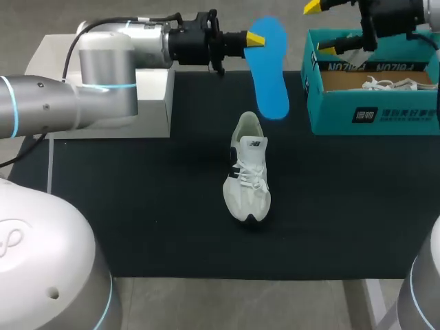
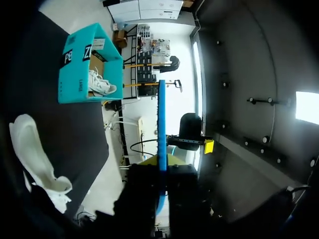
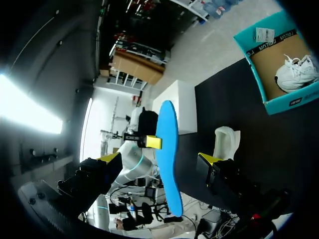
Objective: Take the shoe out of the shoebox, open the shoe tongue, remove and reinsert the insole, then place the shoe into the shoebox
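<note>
Two pincers sit high over the tabletop's [image 1: 137, 227] far edge. Your left pincer [image 1: 255, 40] is clamped on the blue insole [image 1: 269, 72] near its upper end. The insole hangs lengthwise in the air, and its lower end is near the heel of the white shoe [image 1: 249, 172] without touching it. That shoe stands upright in the middle of the tabletop, toe toward you, with bare black surface on every side. Your right pincer [image 1: 321, 27] has its fingers spread wide and holds nothing. It hangs over the left wall of the teal shoebox [image 1: 375, 120], apart from the insole. The shoebox sits open at the far right edge with a second white shoe [image 1: 392, 84] inside. A white block [image 1: 155, 103] fills the far left corner under your left arm.
</note>
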Robot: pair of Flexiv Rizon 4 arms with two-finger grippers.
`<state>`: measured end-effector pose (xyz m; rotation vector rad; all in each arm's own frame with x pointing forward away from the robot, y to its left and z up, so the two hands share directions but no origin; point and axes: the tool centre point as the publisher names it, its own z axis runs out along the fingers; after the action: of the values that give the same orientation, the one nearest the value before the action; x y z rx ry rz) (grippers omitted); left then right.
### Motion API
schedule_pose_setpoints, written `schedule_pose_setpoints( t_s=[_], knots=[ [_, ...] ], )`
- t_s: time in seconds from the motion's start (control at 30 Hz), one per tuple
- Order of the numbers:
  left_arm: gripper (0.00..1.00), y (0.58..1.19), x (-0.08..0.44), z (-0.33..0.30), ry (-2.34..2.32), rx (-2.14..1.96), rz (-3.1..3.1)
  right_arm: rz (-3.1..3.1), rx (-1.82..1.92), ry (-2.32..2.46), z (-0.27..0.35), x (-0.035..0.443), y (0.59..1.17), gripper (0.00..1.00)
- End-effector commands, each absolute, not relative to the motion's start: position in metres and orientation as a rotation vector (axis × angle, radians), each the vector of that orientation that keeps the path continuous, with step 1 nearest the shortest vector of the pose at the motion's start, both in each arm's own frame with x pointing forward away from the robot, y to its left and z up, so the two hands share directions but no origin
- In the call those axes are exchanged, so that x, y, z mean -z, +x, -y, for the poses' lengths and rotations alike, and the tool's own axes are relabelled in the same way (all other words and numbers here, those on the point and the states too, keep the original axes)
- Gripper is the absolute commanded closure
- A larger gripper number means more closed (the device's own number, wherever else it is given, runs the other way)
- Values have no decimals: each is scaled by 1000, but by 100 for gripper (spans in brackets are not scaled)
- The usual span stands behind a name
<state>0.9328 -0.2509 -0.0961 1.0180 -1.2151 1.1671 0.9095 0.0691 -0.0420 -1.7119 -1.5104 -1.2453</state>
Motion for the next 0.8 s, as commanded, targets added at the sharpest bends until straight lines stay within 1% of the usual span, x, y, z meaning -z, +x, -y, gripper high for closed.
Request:
schedule_pose_setpoints(
  t_s=[0.03,0.27,0.53,0.8],
  knots=[
    [100,944,115,253,1005,-1147,1164,1797,898,-2113,-83,29,914,0],
    [100,955,128,251,1043,-1130,1157,1945,753,-2273,-98,12,907,0],
    [100,970,130,250,1036,-1117,1125,2133,525,-2433,-121,6,895,0],
    [100,973,127,252,1036,-1120,1032,2215,270,-2512,-131,15,885,0]
  ],
)
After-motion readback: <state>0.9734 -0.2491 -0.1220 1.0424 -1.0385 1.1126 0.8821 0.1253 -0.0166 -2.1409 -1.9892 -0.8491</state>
